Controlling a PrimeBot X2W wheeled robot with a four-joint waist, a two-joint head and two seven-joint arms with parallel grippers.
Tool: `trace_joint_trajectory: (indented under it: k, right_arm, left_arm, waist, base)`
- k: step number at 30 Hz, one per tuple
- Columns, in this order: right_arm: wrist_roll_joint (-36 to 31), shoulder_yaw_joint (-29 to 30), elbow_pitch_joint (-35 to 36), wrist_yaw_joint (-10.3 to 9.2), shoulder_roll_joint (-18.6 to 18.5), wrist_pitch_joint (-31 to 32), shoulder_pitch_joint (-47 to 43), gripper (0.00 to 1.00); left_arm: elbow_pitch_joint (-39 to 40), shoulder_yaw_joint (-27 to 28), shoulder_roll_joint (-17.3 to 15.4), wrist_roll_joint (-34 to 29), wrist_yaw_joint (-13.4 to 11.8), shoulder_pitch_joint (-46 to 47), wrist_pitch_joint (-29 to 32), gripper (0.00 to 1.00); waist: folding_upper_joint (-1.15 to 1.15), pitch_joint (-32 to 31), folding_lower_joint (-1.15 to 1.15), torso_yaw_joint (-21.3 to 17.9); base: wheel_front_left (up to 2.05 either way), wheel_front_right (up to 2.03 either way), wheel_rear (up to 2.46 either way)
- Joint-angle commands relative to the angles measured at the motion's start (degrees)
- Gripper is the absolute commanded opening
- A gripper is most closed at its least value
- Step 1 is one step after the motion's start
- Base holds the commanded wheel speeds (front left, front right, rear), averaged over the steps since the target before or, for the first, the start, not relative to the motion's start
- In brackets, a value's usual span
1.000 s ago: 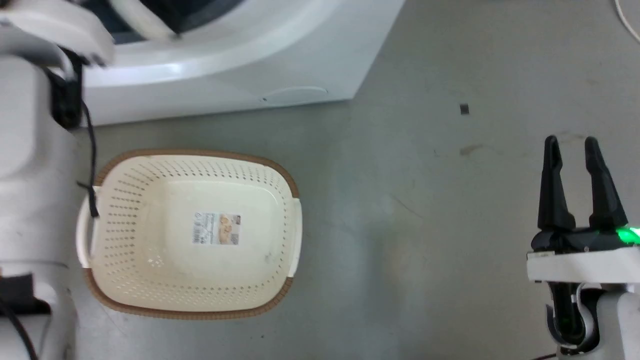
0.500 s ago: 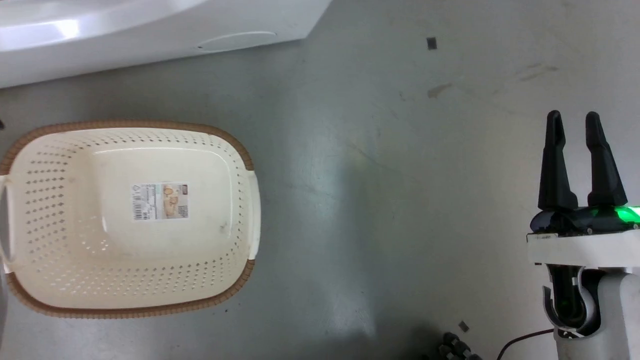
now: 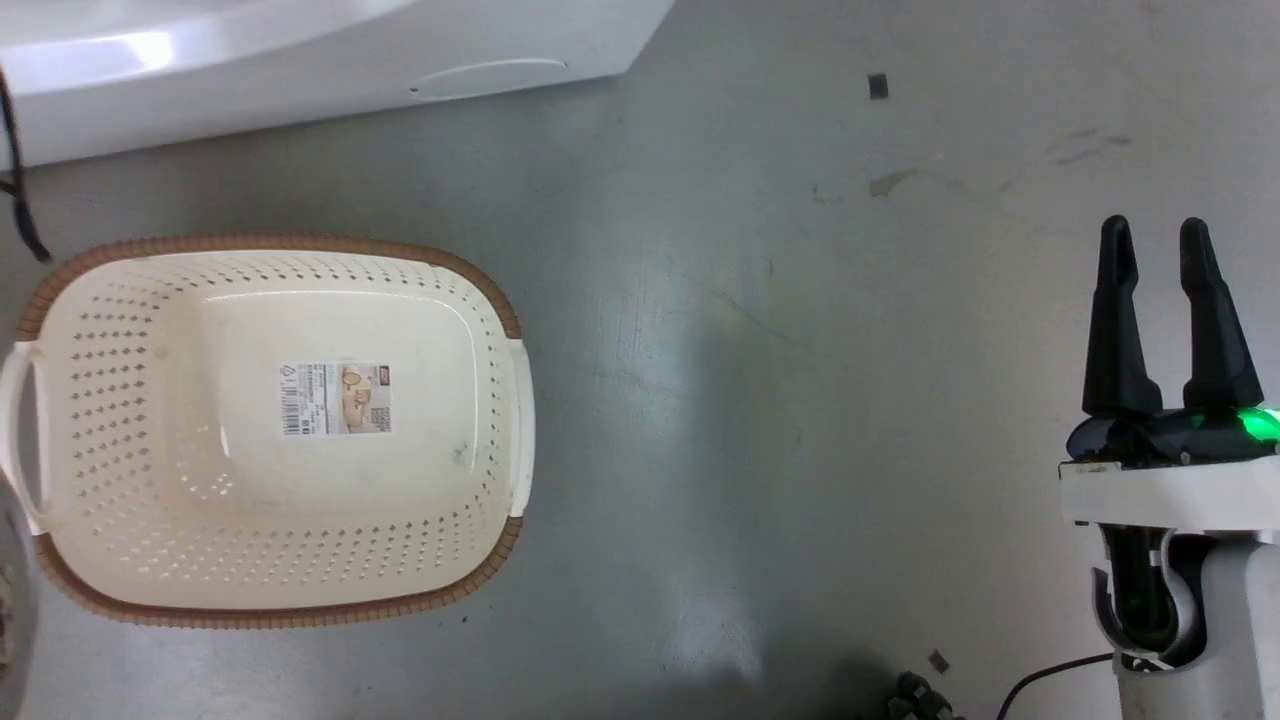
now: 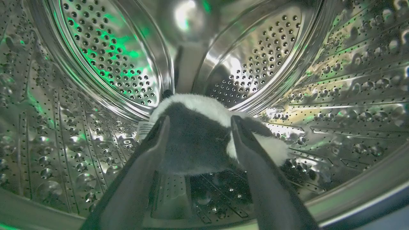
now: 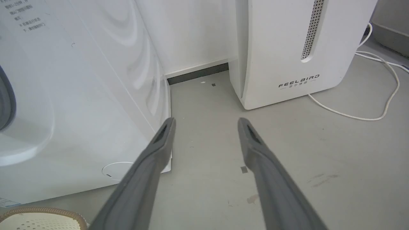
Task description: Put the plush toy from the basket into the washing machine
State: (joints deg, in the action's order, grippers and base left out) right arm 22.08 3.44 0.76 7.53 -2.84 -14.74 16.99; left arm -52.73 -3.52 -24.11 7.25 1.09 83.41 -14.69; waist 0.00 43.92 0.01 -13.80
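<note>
The black-and-white plush toy [image 4: 195,140] lies inside the washing machine's shiny perforated drum [image 4: 105,64]. My left gripper [image 4: 199,118] is in the drum too, open, with its fingers standing on either side of the toy's black part. The cream basket [image 3: 270,245] sits on the floor at the left of the head view, with nothing in it but the barcode sticker [image 3: 335,398]. The washing machine's white front [image 3: 300,60] runs along the top. My right gripper [image 3: 1153,235] hangs open over bare floor at the far right, holding nothing.
In the right wrist view the washing machine's white side [image 5: 80,95] is on the left and the white FEELBIRD appliance [image 5: 287,48] stands ahead, with a white cable [image 5: 377,92] on the floor. A corner of the basket [image 5: 41,210] shows at the lower left.
The head camera has shifted, so the basket and washer sit differently in the picture and my left arm has left it. The right gripper stays open but has moved down a little.
</note>
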Motion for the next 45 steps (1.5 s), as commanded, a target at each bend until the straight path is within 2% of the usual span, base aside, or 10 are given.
trace_joint_trajectory:
  k: [1,2,5,12,26,35,45]
  right_arm:
    - [-0.54,0.70,-0.01,-0.04,-0.04,-0.26,0.98,1.00]
    - [-1.10,1.42,-0.13,-0.04,-0.04,-0.26,0.43,1.00]
    - [-1.70,1.56,-0.21,-0.04,-0.04,-0.26,-0.14,1.00]
    - [-4.03,2.54,-0.63,-0.04,-0.04,-0.26,-2.66,1.00]
    - [-11.05,3.33,0.64,-0.04,-0.04,-0.26,-7.43,1.00]
    - [-14.67,2.80,0.90,-0.04,-0.04,-0.26,-10.65,1.00]
    - [-15.97,2.96,0.20,-0.04,-0.04,-0.26,-14.86,1.00]
  left_arm:
    - [-0.33,0.40,0.68,0.71,0.25,-2.69,-0.30,1.00]
    - [0.04,1.09,1.39,1.08,-0.56,-5.53,-0.30,1.00]
    - [1.43,1.54,1.82,1.17,-0.87,-8.25,-0.30,1.00]
    - [6.85,2.26,4.63,1.21,-0.71,-19.17,-0.30,1.00]
    - [20.63,2.21,12.00,-1.05,-2.53,-40.08,-0.30,1.00]
    - [32.22,3.69,13.91,-2.41,-1.85,-53.73,-0.30,1.00]
    - [38.72,4.46,16.66,-3.08,0.00,-68.14,-0.30,1.00]
  waist:
    - [0.00,-1.77,-0.01,1.04]
    - [0.00,-3.87,-0.01,1.91]
    - [0.00,-5.48,-0.01,2.49]
    - [0.00,-11.49,-0.01,5.35]
    - [0.00,-22.95,-0.01,11.32]
    - [0.00,-29.12,-0.01,14.17]
    - [0.00,-35.55,-0.01,16.27]
  base:
    - [0.00,0.00,0.00]
    - [0.00,0.00,0.00]
    - [0.00,0.00,0.00]
    - [0.00,0.00,0.00]
    - [0.00,0.00,0.00]
    - [0.00,0.00,0.00]
    - [0.00,0.00,0.00]
